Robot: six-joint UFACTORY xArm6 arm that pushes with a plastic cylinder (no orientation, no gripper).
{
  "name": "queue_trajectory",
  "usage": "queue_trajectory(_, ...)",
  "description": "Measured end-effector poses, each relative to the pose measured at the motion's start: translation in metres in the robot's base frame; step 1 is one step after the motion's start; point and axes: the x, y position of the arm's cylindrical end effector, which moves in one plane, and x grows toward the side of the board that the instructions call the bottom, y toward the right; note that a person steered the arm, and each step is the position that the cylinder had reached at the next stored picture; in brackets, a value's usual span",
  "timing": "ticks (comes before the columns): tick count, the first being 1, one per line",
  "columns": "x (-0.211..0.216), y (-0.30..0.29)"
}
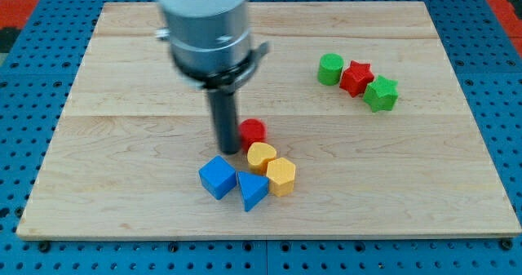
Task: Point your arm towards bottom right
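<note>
Tip [227, 149] bare, holding nothing, touching red cylinder block [254, 131] on its left; sweeping right and near risks shoving yellow heart block [261, 155], yellow hexagon block [281, 175].

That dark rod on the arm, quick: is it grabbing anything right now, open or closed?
My tip: a plain rod with no jaws, so neither open nor closed; it holds nothing, and sits just left of the red cylinder, above the blue cube.
</note>
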Motion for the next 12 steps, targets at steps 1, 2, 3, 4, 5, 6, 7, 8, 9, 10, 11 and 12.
queue_trajectory(1,-0.037,0.072)
queue_trajectory(2,-0.067,0.113)
queue_trajectory(3,-0.066,0.079)
queue_trajectory(4,-0.067,0.044)
queue_trajectory(5,-0.073,0.032)
queue_trajectory(6,-0.081,0.022)
queue_trajectory(7,-0.087,0.016)
queue_trajectory(8,-0.093,0.013)
queue_trajectory(9,-0.093,-0.014)
queue_trajectory(10,-0.093,-0.022)
queue_trajectory(11,-0.096,-0.022)
queue_trajectory(12,-0.098,-0.022)
